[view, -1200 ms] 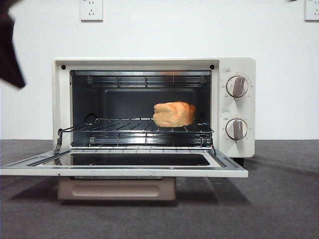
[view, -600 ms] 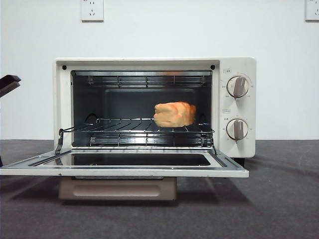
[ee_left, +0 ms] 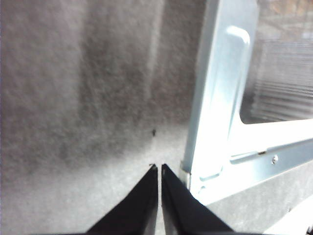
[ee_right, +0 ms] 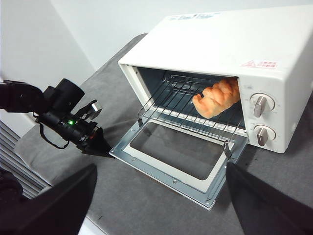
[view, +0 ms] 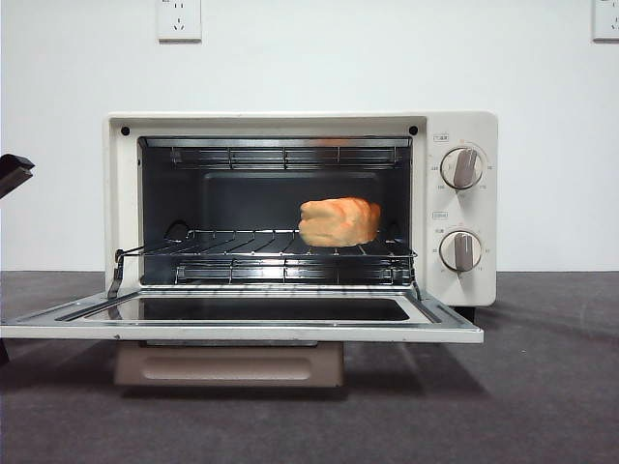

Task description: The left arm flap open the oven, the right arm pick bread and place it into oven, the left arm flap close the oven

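Note:
The cream-white oven (view: 426, 193) stands with its door (view: 242, 333) flapped down flat. Inside, the golden-brown bread (view: 338, 221) rests on the right part of the wire rack (view: 242, 253). In the right wrist view the oven (ee_right: 220, 44) and bread (ee_right: 217, 98) show from above. There my left gripper (ee_right: 95, 144) sits at the door's left front corner. Its own view shows the left gripper (ee_left: 157, 167) shut and holding nothing, just beside the door's metal frame (ee_left: 215, 98). My right gripper (ee_right: 161, 169) hangs high over the table, open and holding nothing.
Dark grey cloth (view: 542, 387) covers the table. A white wall with two sockets (view: 178, 19) stands behind the oven. The left arm's black tip (view: 14, 172) shows at the front view's left edge. Two beige knobs (view: 461, 167) sit on the oven's right panel.
The dark arm at the front view's left edge has sunk from the upper corner to a small tip at mid-height. Oven, door and bread have not moved.

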